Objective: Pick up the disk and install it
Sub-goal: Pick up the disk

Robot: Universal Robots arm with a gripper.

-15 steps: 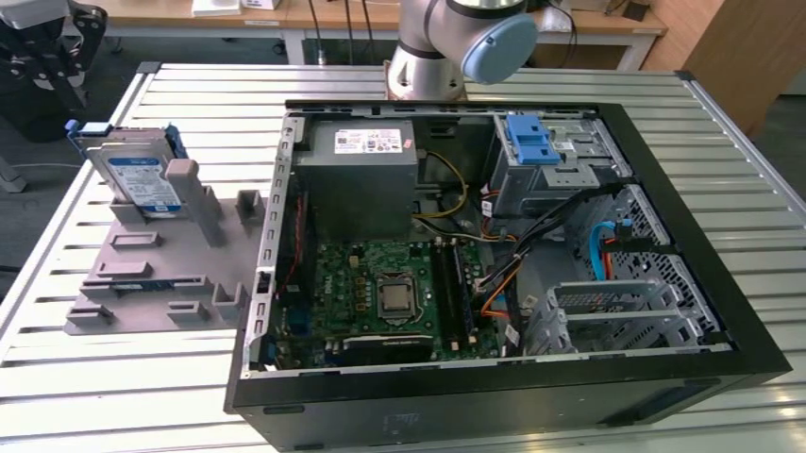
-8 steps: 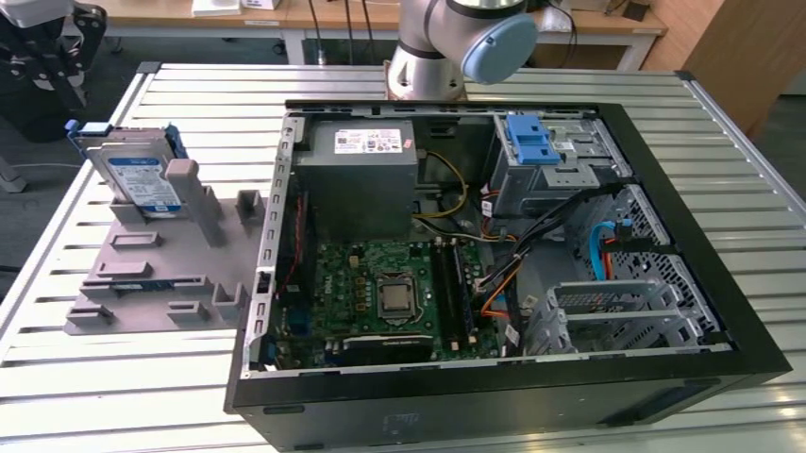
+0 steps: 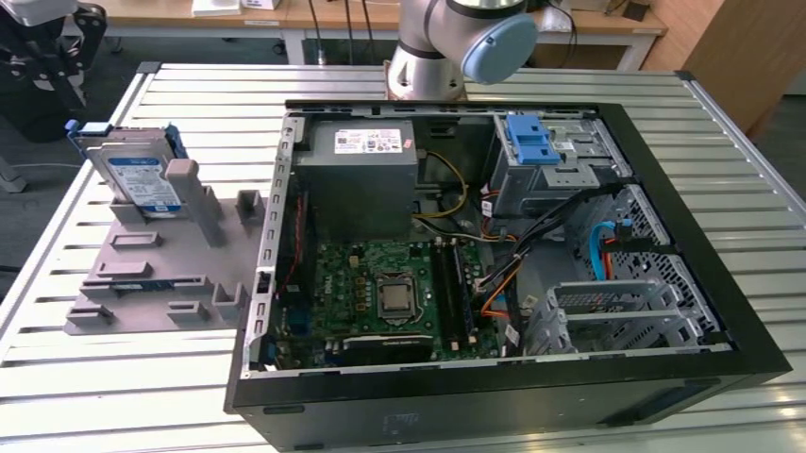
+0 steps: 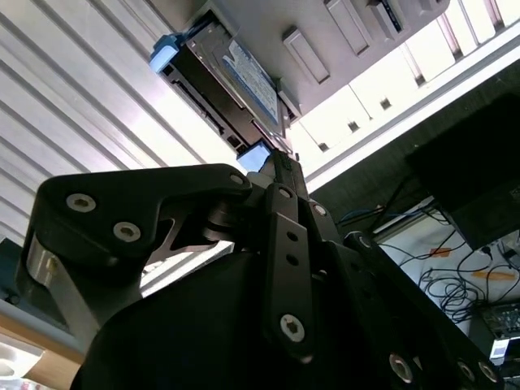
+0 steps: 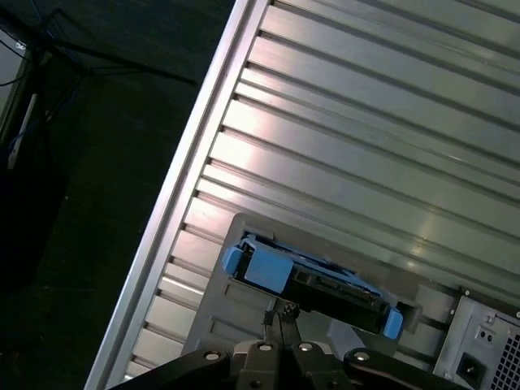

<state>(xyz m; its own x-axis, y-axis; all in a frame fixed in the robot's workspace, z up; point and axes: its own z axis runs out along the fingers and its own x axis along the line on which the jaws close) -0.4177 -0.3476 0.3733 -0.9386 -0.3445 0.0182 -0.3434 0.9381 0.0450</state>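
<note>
The disk (image 3: 136, 175) is not in the computer case (image 3: 504, 396) yet. In the exterior view it stands on its edge in a grey holder (image 3: 151, 274) on the table (image 3: 113, 396), out at about 10 o'clock from the middle of the case. Its label faces the camera. Its long side runs nearly from 12 o'clock down to 6 o'clock, leaning a little. The metal bay with the blue latch (image 3: 529, 142) is far off, at about 1 o'clock inside the case. In the first wrist view the gripper (image 5: 278, 310) has its two fingers pressed together, with nothing between them. The disk sits just past the fingertips, near but not touching. It lies straight ahead of where the fingers point. Its long blue-framed edge runs across the line of the fingers, not along it. My guess is that the work is at the very start, with the gripper lined up on the disk and the pick-up not yet made.
</note>
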